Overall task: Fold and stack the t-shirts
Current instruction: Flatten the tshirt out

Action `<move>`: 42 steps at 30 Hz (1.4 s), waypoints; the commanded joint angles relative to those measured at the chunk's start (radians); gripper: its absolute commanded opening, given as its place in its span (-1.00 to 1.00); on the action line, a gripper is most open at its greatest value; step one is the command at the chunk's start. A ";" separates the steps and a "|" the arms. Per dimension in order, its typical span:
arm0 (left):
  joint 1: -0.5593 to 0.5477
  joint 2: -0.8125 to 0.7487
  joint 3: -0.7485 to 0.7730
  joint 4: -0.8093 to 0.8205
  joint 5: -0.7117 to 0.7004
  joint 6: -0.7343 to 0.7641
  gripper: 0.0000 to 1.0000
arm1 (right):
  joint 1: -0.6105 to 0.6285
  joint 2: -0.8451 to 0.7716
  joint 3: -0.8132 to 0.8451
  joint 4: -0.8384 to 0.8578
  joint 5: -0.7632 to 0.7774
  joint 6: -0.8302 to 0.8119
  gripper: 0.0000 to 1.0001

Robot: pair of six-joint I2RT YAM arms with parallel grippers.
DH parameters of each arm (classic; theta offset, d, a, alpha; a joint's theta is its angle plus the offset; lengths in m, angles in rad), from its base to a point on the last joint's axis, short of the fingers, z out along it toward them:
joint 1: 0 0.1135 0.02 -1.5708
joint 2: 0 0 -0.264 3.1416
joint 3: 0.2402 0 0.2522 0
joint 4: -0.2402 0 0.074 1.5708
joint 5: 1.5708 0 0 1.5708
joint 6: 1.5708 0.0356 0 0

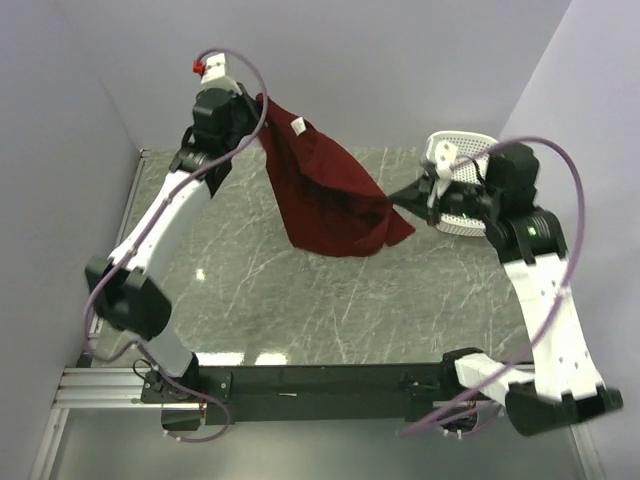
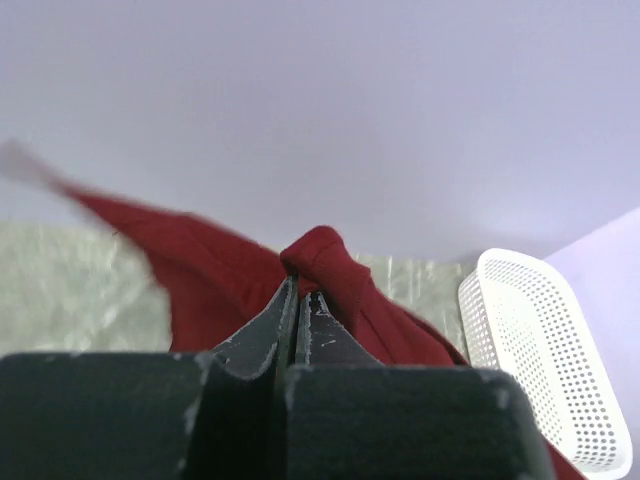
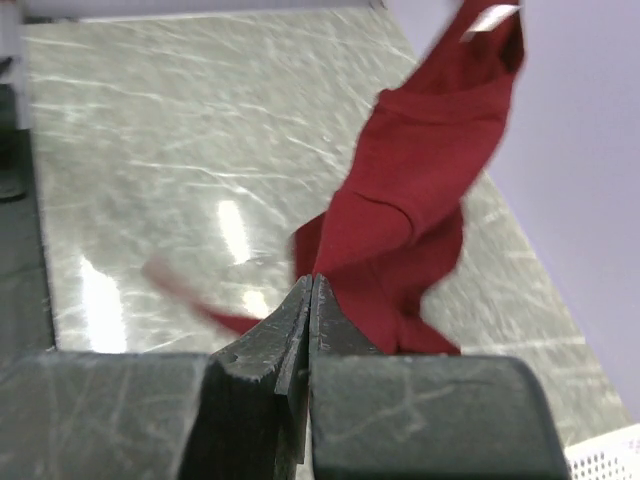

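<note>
The maroon t-shirt (image 1: 325, 195) hangs in the air above the back of the marble table, stretched between my two grippers, with a small white tag near its upper end. My left gripper (image 1: 258, 105) is shut on the shirt's upper end at the back left; in the left wrist view (image 2: 298, 290) the cloth (image 2: 330, 265) bunches at the closed tips. My right gripper (image 1: 397, 197) is shut on the shirt's lower right edge; in the right wrist view (image 3: 311, 283) the shirt (image 3: 410, 210) rises from the closed tips.
A white mesh basket (image 1: 462, 168) stands at the back right by the right wall, behind the right wrist; it also shows in the left wrist view (image 2: 540, 350). The marble table (image 1: 260, 290) lies under the shirt. Purple walls close in the back and sides.
</note>
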 commanded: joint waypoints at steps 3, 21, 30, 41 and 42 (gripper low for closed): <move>0.042 -0.368 -0.361 0.259 -0.009 0.139 -0.99 | -0.005 -0.154 0.018 -0.098 -0.227 -0.110 -1.00; 0.389 -0.248 -0.736 -0.084 0.155 -0.013 -0.99 | 0.857 0.249 -0.107 0.011 -0.109 -0.108 -1.00; 0.472 -0.389 -0.810 -0.187 0.061 -0.007 0.21 | 1.060 0.614 0.165 -0.110 0.101 -0.043 0.33; 0.493 -0.537 -0.888 0.078 0.534 -0.057 0.67 | 0.393 0.309 -0.266 0.290 0.515 0.319 0.35; 0.467 -0.505 -0.873 0.077 0.582 -0.054 0.64 | 0.359 0.309 -0.296 0.305 0.553 0.331 0.33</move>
